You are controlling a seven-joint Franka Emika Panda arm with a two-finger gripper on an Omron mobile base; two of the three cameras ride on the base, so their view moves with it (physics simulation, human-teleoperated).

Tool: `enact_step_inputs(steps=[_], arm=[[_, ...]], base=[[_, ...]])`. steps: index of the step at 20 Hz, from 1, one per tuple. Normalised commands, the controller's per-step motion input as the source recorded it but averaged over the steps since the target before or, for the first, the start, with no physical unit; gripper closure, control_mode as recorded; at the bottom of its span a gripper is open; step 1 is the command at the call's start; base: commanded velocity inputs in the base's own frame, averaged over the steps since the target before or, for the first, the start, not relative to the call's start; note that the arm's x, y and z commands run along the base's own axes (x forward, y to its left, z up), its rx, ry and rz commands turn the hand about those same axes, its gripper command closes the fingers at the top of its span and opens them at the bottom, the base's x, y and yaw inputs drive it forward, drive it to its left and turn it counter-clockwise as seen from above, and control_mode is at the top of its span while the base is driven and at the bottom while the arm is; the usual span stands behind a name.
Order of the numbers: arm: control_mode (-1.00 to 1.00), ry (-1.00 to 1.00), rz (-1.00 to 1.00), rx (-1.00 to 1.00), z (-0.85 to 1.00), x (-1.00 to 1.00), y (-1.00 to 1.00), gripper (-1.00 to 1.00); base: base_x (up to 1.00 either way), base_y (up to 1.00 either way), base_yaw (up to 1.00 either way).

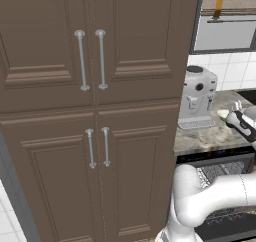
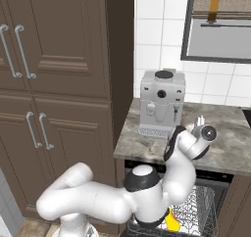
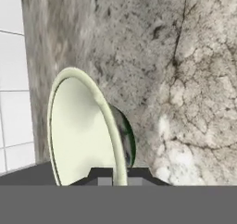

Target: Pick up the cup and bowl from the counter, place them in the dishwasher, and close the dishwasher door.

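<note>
I am clamping the gripper [image 3: 113,181] on the bowl [image 3: 81,130] rim between the jaws, over the counter [image 3: 185,79]; whether the bowl has lifted is unclear.

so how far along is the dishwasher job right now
Done: the yellow cup already lies in the dishwasher rack. In hand: the gripper has shut on the rim of the bowl, which sits over the counter beside the coffee machine; whether it has lifted is unclear. Left: carry the bowl to the rack, then close the dishwasher door, which isn't visible here.
</note>
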Motion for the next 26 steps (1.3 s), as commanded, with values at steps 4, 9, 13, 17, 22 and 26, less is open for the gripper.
enact_step_inputs(steps=[4, 9, 13, 17, 22, 26], arm=[[-1.00, 0.00, 0.00, 0.05, -0.09, 0.06, -0.14, 1.00], [-1.00, -0.05, 0.00, 0.00, 0.02, -0.39, 0.00, 1.00], [-1.00, -0.11, 0.01, 0.00, 0.08, -0.84, 0.00, 1.00], [-1.00, -0.11, 0.02, 0.00, 0.13, -0.73, 0.02, 1.00], [-1.00, -0.10, 0.05, 0.00, 0.10, -0.70, 0.07, 1.00], [-1.00, -0.09, 0.08, 0.00, 0.08, -0.70, 0.01, 1.00]], base=[[0.00, 0.00, 0.00], [0.00, 0.00, 0.00], [0.00, 0.00, 0.00], [0.00, 0.00, 0.00], [0.00, 0.00, 0.00], [0.00, 0.00, 0.00]])
